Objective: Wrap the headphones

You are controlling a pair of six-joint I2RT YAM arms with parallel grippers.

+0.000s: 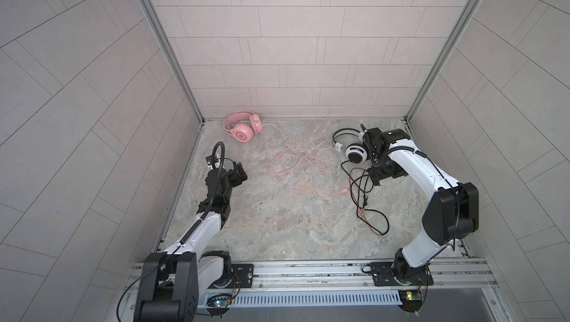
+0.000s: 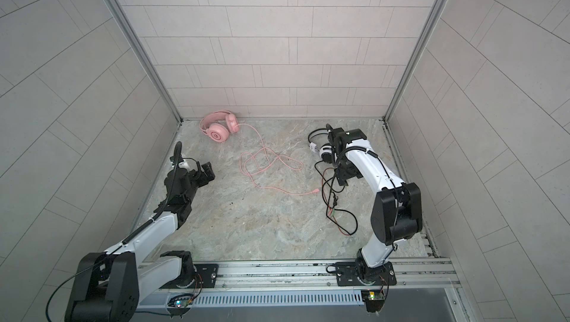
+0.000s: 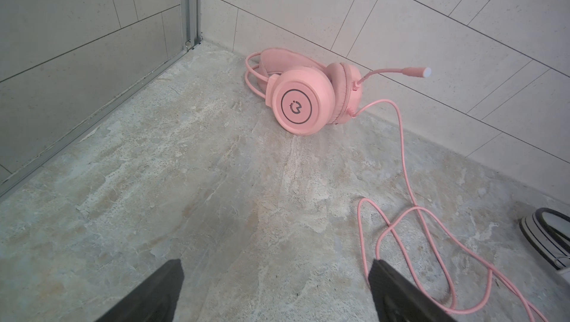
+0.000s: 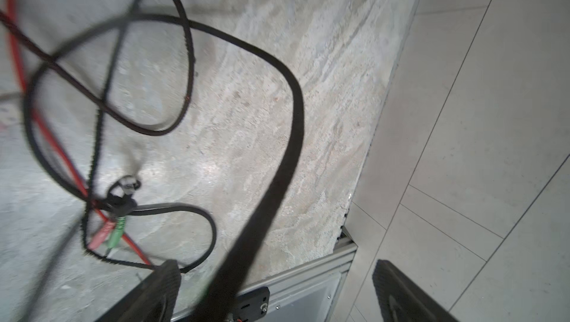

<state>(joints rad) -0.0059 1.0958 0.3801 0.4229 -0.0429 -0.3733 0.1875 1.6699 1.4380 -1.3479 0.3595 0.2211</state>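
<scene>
Counter of marbled stone (image 1: pixel 293 228) carries, in both top views, all-pink over-ear headphones (image 1: pixel 242 134) at eleven o'clock and white-and-black headphones (image 1: pixel 356 154) at two o'clock, beside the right hand (image 1: pixel 382 178). Left wrist view: left hand (image 3: pixel 277 263) released, empty. Right wrist view: right hand released, black cable (image 4: pixel 296 104) crossing between its fingers (image 4: pixel 154 289).

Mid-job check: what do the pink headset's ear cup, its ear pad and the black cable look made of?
Pink headset's ear cup: hard moulded plastic, smooth and matte, with a printed grey ring logo. Ear pad: probably soft leatherette over foam; it bulges and creases. Black cable: likely a braided fabric sleeve, from its rough, serrated edges, though blur leaves that open.
</scene>
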